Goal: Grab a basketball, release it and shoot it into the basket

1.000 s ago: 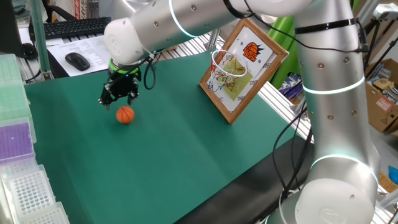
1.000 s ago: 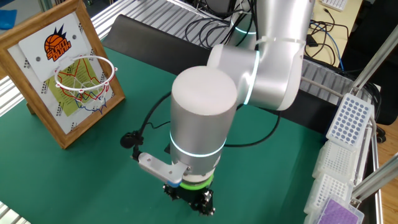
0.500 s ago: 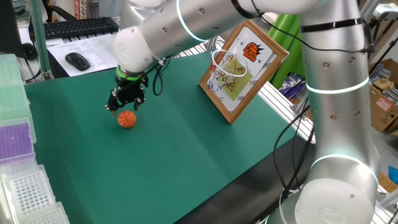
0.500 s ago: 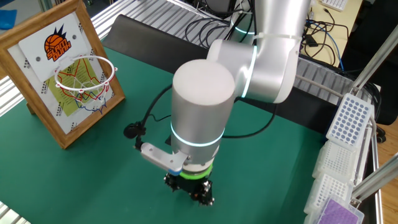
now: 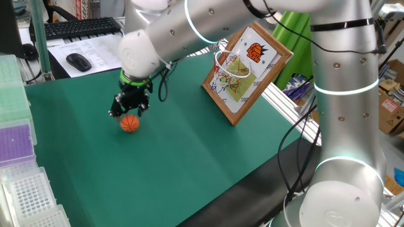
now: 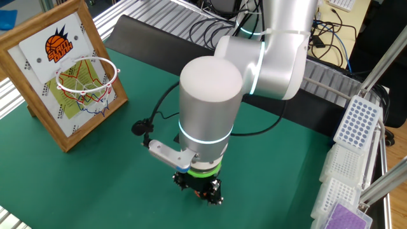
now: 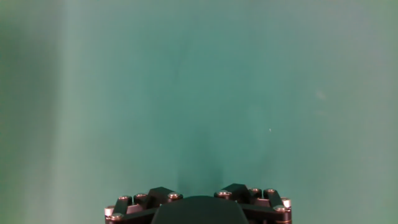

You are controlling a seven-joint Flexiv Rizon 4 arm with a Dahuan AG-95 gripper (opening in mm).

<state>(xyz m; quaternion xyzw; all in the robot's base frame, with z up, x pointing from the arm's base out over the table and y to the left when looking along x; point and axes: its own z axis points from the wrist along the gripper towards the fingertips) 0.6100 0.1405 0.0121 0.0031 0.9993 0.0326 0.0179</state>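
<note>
The orange basketball (image 5: 129, 123) lies on the green mat at the left. My gripper (image 5: 129, 109) hangs just above and behind it, its fingers spread and nothing between them. I cannot tell whether a finger touches the ball. In the other fixed view the gripper (image 6: 201, 191) sits low over the mat under the arm, and the ball is partly hidden. The hand view shows only the two finger ends (image 7: 160, 193) apart at the bottom edge and bare mat. The basket (image 5: 228, 65) with its white hoop hangs on the wooden-framed backboard (image 5: 247, 70) at the right; it also shows in the other fixed view (image 6: 88, 77).
Green mat (image 5: 189, 157) covers the table. Pipette-tip racks (image 5: 19, 157) stand at the left edge, and more racks (image 6: 356, 146) show in the other fixed view. A keyboard (image 5: 76, 26) and mouse (image 5: 79, 61) lie behind the mat. The big silver arm (image 5: 341, 94) stands at the right.
The gripper has moved a little right and down, closer to the mat. The ball has shifted slightly towards the front of the mat.
</note>
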